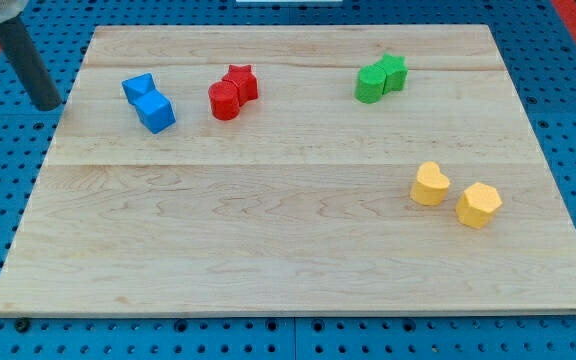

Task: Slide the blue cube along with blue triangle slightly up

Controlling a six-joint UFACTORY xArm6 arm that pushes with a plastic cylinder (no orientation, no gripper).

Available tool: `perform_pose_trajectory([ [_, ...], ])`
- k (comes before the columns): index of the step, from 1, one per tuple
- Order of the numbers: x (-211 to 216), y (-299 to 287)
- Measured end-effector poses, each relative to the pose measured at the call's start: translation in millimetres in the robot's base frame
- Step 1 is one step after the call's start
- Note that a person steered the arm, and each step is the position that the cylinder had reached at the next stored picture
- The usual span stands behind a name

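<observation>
A blue cube (156,111) lies in the upper left of the wooden board (268,240). A second blue block, the triangle (138,87), touches its upper-left side. My tip (47,104) is at the lower end of the dark rod, off the board's left edge over the blue pegboard. It stands well left of both blue blocks and touches neither.
A red cylinder (224,101) and a red star (240,81) sit together right of the blue pair. Two green blocks (380,78) lie at the upper right. A yellow heart (429,185) and a yellow hexagon (479,205) lie at the right.
</observation>
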State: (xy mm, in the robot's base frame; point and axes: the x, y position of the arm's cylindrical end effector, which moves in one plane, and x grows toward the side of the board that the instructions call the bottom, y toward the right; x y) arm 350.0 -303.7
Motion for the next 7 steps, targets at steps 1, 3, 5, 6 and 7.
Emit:
perform_pose_trajectory([
  [1, 0, 0],
  [3, 45, 98],
  [5, 58, 137],
  [6, 58, 140],
  [7, 58, 140],
])
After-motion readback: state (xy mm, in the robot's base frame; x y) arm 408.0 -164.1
